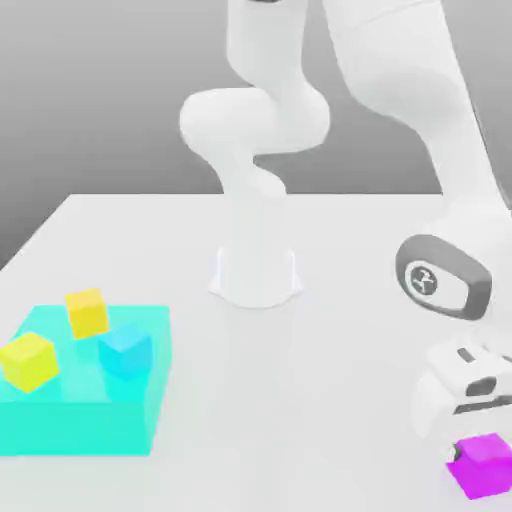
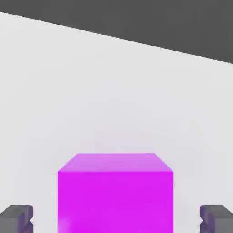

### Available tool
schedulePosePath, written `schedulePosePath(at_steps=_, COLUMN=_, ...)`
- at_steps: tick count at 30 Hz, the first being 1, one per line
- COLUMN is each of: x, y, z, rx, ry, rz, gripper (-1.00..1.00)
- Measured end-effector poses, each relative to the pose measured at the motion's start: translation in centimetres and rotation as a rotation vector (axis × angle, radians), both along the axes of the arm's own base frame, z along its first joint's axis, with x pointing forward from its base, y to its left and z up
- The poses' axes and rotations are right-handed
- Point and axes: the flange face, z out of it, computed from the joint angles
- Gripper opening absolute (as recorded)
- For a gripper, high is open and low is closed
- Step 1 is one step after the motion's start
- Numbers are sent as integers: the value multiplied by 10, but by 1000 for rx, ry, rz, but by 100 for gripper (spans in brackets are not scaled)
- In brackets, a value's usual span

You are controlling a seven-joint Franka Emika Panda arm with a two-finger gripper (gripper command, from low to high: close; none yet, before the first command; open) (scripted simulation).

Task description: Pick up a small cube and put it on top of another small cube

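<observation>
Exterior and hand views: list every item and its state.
Gripper: open, jaws astride the magenta cube, gaps both sides
Magenta cube: not gripped
Front yellow cube: on block
Rear yellow cube: on block
Small blue cube: on block
Cyan block: bearing three cubes

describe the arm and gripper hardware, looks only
White arm with rounded, smooth links on a flared base. Near the wrist, a dark grey oval ring frames a white face bearing a round dark logo. The gripper has a white housing with dark slots and dark grey, blocky fingertips with a purplish tint.
</observation>
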Motion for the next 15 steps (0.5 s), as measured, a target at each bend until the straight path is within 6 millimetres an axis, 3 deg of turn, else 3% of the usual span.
schedulePosePath(at_steps=5, x=0, y=0, z=-3, rx=1, ry=0, rz=1, gripper=-100)
schedulePosePath(at_steps=9, x=0, y=-2, z=45, rx=-1, ry=0, rz=-6, gripper=-100)
schedulePosePath(at_steps=11, x=13, y=-42, z=62, rx=-31, ry=-4, rz=-121, gripper=-100)
schedulePosePath(at_steps=15, x=28, y=-142, z=87, rx=-87, ry=-11, rz=-416, gripper=-100)
